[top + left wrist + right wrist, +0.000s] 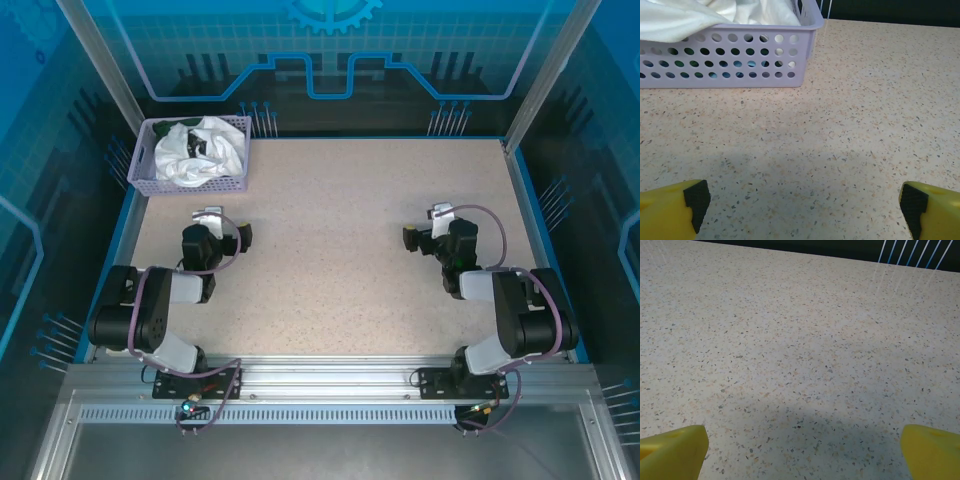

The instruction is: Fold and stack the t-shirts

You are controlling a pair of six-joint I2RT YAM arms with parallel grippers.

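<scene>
Task not begun. Shirts [200,150] heaped in basket [185,186], upper left of top view, white one on top. None folded or stacked yet. Left gripper [800,205] and right gripper [802,450] wide open, empty, over table [340,250].

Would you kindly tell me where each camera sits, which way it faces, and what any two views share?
Top external: above and behind, looking down on the table; left arm and right arm show.
Left wrist: low, facing the basket; open left pincer shows.
Right wrist: low, facing across the table; open right pincer shows.
Shared: top and left wrist both see the basket holding the white t-shirt.
</scene>
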